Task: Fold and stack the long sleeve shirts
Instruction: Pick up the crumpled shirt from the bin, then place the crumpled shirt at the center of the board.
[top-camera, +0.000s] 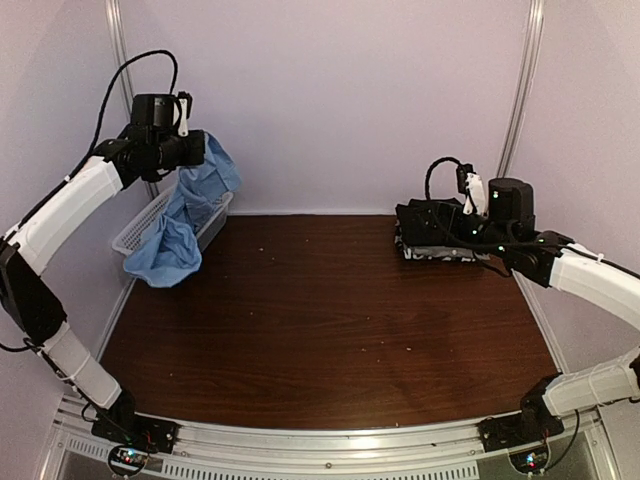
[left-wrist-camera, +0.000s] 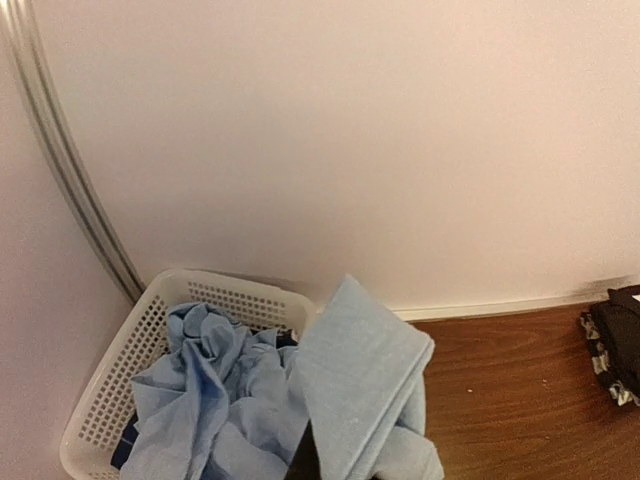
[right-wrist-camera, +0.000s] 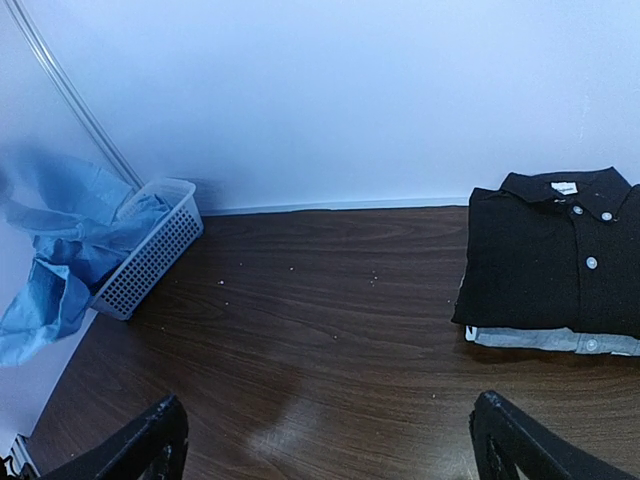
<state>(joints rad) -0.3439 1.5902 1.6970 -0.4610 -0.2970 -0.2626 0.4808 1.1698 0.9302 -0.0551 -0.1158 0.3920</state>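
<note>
Far left corner: the light blue shirt (top-camera: 188, 220) is being held up over the white mesh basket (top-camera: 138, 230), with its lower folds being draped across the basket's rim.
Left claw: the left gripper (top-camera: 203, 150) is being clenched on the shirt's upper part.
Far right edge: the black shirt (right-wrist-camera: 545, 260) is being stacked, folded, on the grey/white patterned shirt (right-wrist-camera: 525, 339).
Right claw: the right gripper (right-wrist-camera: 330, 432) is being held released, jaws wide apart, above the table (top-camera: 320, 320), beside the stack, with nothing being grasped.
Risk, snagging: the basket may be dragged or tipped if trailing cloth is being caught on its mesh.
Risk, slipping: the shirt is being pinched at one bunched point, so it may be dropped.
</note>
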